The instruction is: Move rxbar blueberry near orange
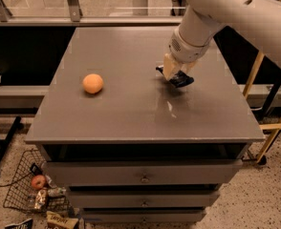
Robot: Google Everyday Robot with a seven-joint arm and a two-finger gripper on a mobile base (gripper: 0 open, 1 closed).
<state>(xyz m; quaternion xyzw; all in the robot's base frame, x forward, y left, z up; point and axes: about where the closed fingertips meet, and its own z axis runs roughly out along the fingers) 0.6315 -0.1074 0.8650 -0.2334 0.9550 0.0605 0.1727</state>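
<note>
The orange (92, 83) sits on the left part of the grey cabinet top (131, 113). My gripper (175, 76) hangs from the white arm over the right-middle of the top, shut on the rxbar blueberry (181, 80), a dark navy bar that sticks out below and to the right of the fingers, just above the surface. The bar is well to the right of the orange, about a third of the top's width away.
The cabinet has drawers (145, 178) below its front edge. A wire basket (23, 187) on the floor at lower left holds a red apple (37, 182) and snack packets. A wooden frame (269, 123) stands to the right. A glass rail runs behind.
</note>
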